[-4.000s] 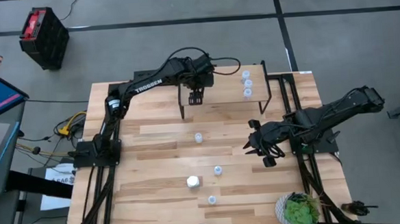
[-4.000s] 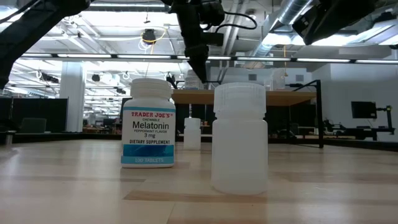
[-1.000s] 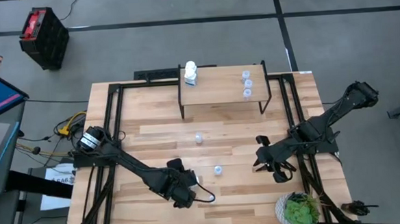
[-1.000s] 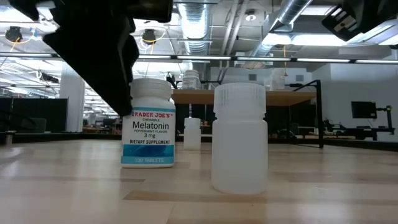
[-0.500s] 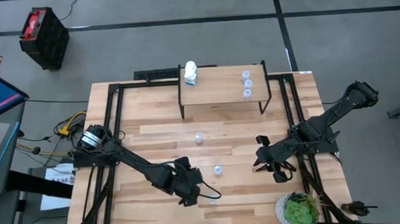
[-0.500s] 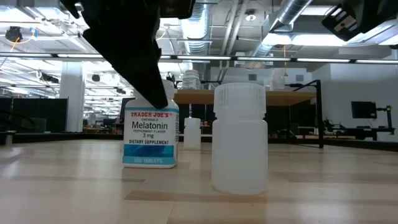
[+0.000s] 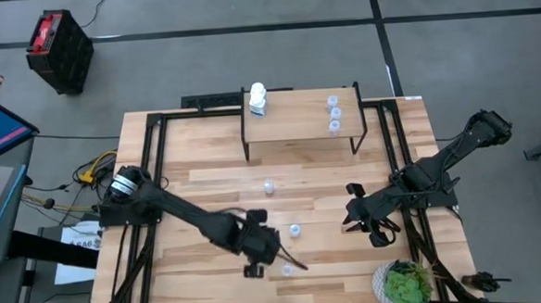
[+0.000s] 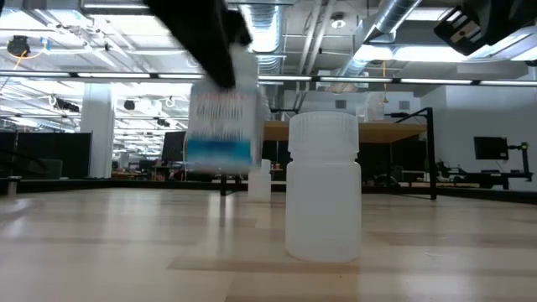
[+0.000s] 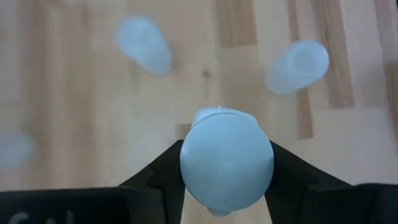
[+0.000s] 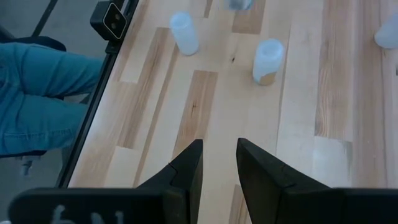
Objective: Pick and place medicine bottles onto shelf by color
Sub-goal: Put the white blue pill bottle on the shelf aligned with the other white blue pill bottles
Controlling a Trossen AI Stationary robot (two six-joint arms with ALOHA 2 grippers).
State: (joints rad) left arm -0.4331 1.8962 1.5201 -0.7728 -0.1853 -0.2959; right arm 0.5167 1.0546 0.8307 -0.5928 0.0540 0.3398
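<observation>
My left gripper [image 9: 227, 155] is shut on a white medicine bottle with a blue-banded label [image 8: 220, 126], held above the near middle of the table [image 7: 198, 188]. Small pale translucent bottles stand on the table [image 7: 269, 186] [image 7: 295, 231] [image 7: 287, 270]; one of them [image 8: 323, 186] stands close to the low camera. The shelf [image 7: 297, 131] at the far edge carries a white bottle [image 7: 259, 100] on its left and three small ones [image 7: 333, 113] on its right. My right gripper [image 7: 372, 228] waits part open at the right, with nothing in it. My left gripper pinches the white bottle by its two opposite sides [image 9: 186, 163], just under the cap, between its two fingers [image 9: 163, 171]. The fingers come from above, slanting down. The bottle hangs about upright, lifted clear of the table.
A green plant [image 7: 403, 286] stands at the near right corner. Black shelf legs [image 7: 246, 153] [image 7: 353, 145] stand on the table's far part. A person's legs in blue trousers [image 10: 37, 99] show beside the table's edge in the right wrist view.
My left gripper has taken hold of the white labelled bottle, which stood on the table, and has lifted it clear. In all, the gripper has gone down and far toward the table's near edge, rolling as it went. The bottle shows blurred in the low view.
</observation>
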